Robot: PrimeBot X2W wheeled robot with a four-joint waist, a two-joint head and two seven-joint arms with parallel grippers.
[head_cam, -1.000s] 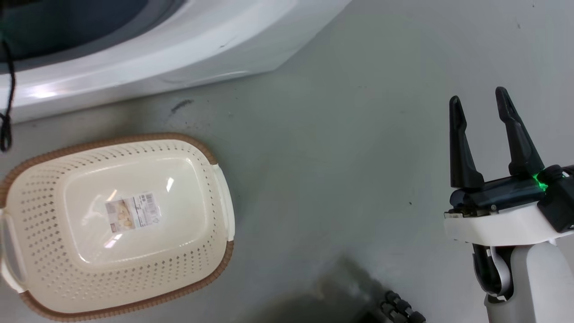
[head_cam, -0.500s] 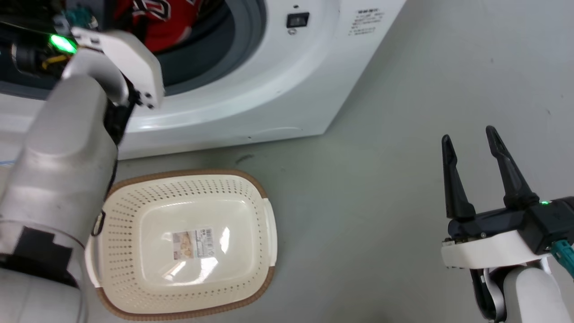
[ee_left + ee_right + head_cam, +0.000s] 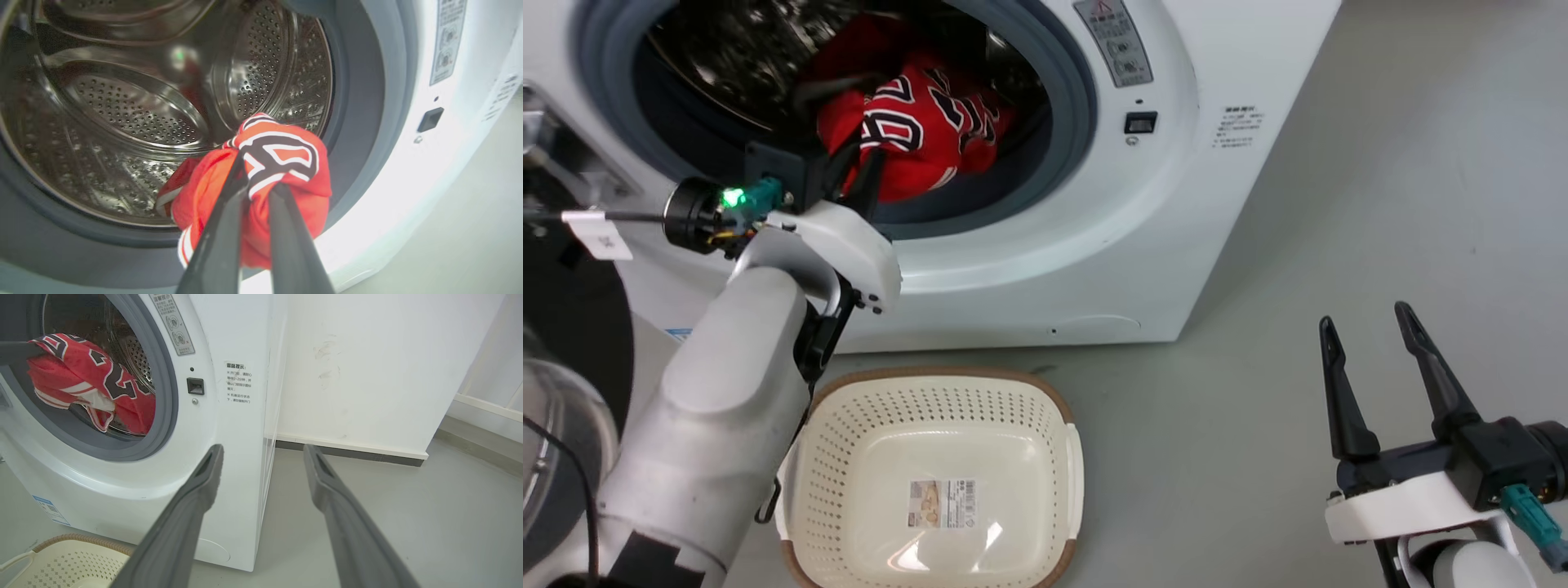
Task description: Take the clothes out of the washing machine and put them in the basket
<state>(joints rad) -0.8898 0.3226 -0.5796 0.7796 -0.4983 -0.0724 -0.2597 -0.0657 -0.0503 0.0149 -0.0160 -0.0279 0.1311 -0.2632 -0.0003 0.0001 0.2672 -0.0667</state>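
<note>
Step in hand, by judgement: hauling the clothes (image 3: 282, 163) out through the mouth of the washing machine (image 3: 1111, 245).

Found the left gripper (image 3: 255, 179) pinched shut on a bunched fold of red jersey, with cloth wedged between the nearly meeting fingers (image 3: 220, 237). Logged the bundle at 12 o'clock in the head view, seemingly raised off the floor of the steel drum (image 3: 122, 110), with lower folds down near the grey rubber ring (image 3: 1078, 122) at its 6 o'clock edge. Cannot tell how many garments make up the bundle, nor whether a loose tail trails deeper in.

To do it well:
- Pull back along the drum's axis and clear the ring's lower lip before dropping height, to avoid dragging cloth over the rubber.
- Hold the pinch firm, and expect limp fabric to sag and swing once free.
- Carry toward 6 o'clock and lower over the basket (image 3: 939, 376), on the floor just in front of the machine, bare inside, barcode sticker (image 3: 942, 502) showing on its bottom.
- Release only with most of the cloth hanging inside the brown rim. Likely risk: a sleeve draped over the edge.

Noted the right gripper (image 3: 1364, 318) at 4 o'clock in the head view, spread wide, holding nothing, touching nothing, well apart from machine and basket.
</note>
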